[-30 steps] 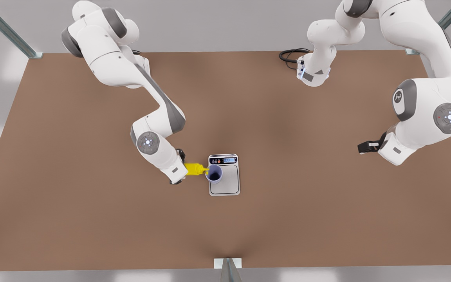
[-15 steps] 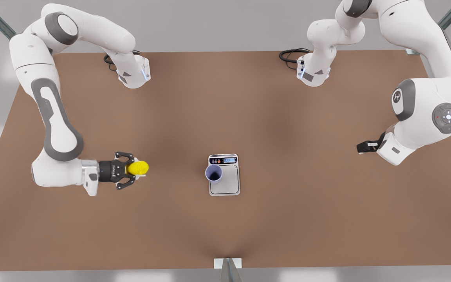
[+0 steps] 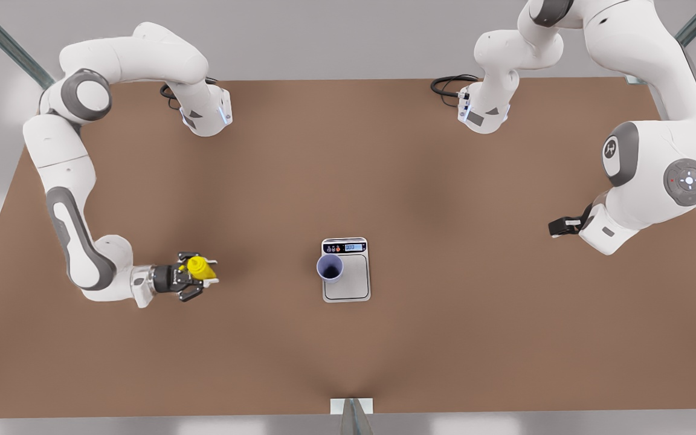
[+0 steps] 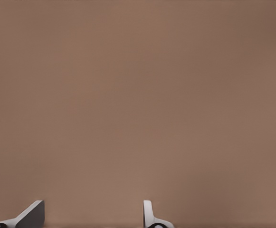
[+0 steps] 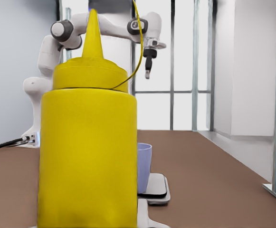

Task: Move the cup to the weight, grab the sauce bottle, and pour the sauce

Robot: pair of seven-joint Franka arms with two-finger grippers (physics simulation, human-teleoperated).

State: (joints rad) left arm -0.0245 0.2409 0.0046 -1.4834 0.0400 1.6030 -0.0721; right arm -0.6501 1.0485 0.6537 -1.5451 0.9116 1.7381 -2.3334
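- bottle (image 3: 198,267) is held upright above the table (image 3: 348,151) at the front view's left, well apart from the scale (image 3: 346,269); its pointed nozzle is up, as the right wrist view (image 5: 88,142) shows.
- right gripper (image 3: 194,277) is at the bottle, low over the table at the front view's left; its black fingers (image 3: 188,295) sit on either side of the yellow body, holding it.
- cup (image 3: 330,269) stands upright on the scale's left edge as the front view has it, just near the black control strip; dark inside, nothing touching it.
- in the right wrist view the cup (image 5: 144,167) shows behind the bottle, on the scale (image 5: 157,189).
- left gripper (image 3: 562,226) hangs over the table near its right edge in the front view, well apart from the scale, arm waiting.
- in the left wrist view its two fingertips (image 4: 148,214) stand apart with bare table (image 4: 138,95) between them, holding nothing.
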